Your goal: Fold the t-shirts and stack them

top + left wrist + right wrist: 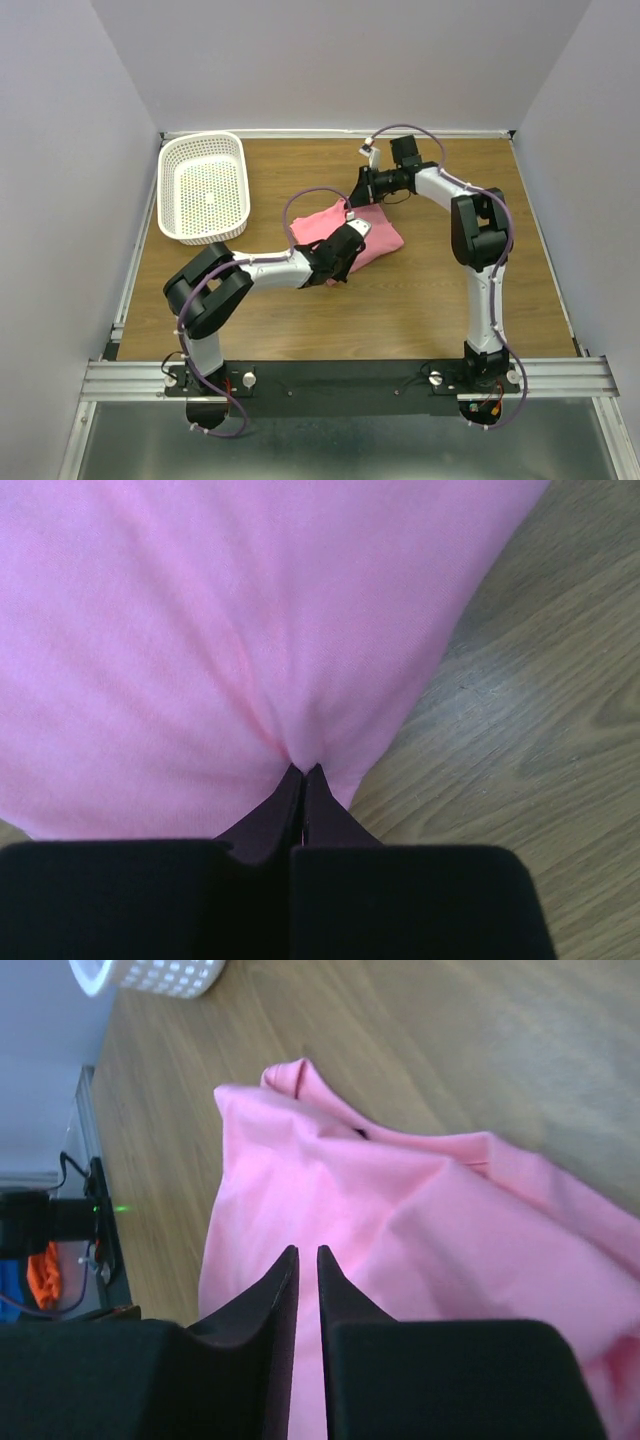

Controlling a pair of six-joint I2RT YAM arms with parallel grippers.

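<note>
One salmon-pink t-shirt (375,235) sits bunched on the table (440,315), left gripper (303,770) pinched tight on its 7 o'clock edge, right gripper (307,1251) at 12 o'clock, jaws barely a slit apart, can't tell if it's grabbing.

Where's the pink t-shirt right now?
In the top view the t-shirt lies bunched at mid-table, just right of the white basket. The left gripper pinches its near-left side and the right gripper is at its far edge.

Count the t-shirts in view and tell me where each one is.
1. The pink t-shirt lies mid-table, right of the white basket. Another could be hidden inside its folds; the pictures cannot tell.
</note>
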